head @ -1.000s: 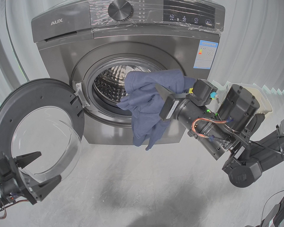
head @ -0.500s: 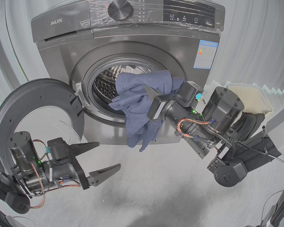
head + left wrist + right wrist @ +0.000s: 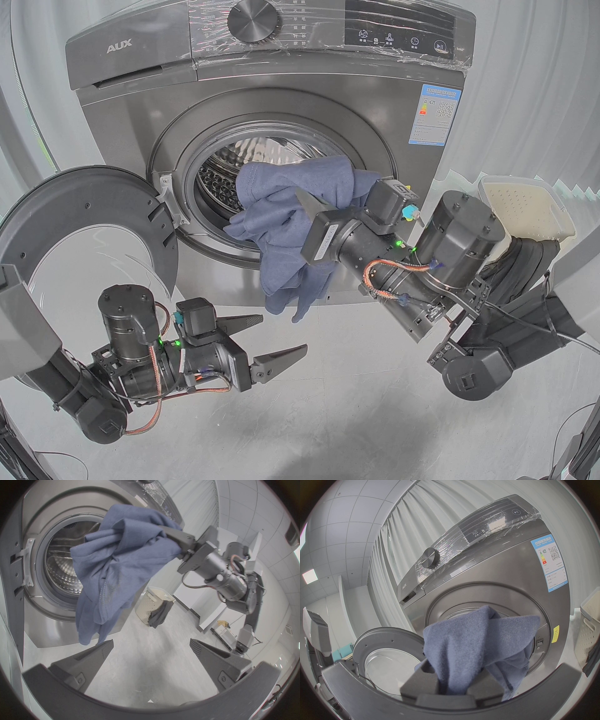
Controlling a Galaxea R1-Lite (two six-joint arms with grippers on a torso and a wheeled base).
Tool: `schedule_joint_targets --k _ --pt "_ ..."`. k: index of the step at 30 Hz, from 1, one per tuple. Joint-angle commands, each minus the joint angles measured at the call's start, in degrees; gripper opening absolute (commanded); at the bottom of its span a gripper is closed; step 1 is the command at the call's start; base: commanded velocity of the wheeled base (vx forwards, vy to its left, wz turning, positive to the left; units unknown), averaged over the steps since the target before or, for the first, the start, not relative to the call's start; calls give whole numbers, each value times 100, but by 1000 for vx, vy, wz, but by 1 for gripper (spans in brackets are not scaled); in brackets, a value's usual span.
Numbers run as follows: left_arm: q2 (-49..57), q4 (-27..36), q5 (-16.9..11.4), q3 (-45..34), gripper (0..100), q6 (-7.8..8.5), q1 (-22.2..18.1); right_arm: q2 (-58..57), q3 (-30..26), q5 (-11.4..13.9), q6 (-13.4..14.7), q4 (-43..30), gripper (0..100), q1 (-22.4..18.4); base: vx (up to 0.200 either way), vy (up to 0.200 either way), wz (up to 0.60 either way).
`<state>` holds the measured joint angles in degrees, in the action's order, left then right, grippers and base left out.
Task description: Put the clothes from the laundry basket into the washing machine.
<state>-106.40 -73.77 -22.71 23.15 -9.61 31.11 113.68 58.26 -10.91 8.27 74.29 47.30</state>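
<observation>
One garment (image 3: 281, 215), clenched in right fingers (image 3: 310, 202), hangs before the drum (image 3: 220, 181) for loading; left fingers (image 3: 280, 361) spread, empty.

Right gripper (image 3: 453, 683) is gripping a blue garment (image 3: 481, 636) in front of the open washing machine (image 3: 493, 573).
In the foreground, two dark fingers (image 3: 420, 680) are pinching the bunched cloth, which is rising in folds at centre frame and covering most of the drum opening (image 3: 462, 611) behind it. The round door (image 3: 390, 642) is standing swung open beside the machine. A pale perforated laundry basket (image 3: 587, 627) is showing at the frame's edge, with a dark cloth (image 3: 593, 658) hanging over its rim.
</observation>
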Motion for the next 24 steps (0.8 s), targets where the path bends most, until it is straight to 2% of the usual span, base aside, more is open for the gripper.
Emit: schedule_joint_targets --k 1,9,24 --pt "-373 3 171 251 100 -6 -35 23 1 1 0 7 0 16 0 0 0" --pt "-566 38 496 779 100 -15 -44 23 -25 1 0 77 0 25 0 0 0" --pt "-874 38 610 1350 100 -15 -193 23 -25 -8 0 86 0 104 0 0 0"
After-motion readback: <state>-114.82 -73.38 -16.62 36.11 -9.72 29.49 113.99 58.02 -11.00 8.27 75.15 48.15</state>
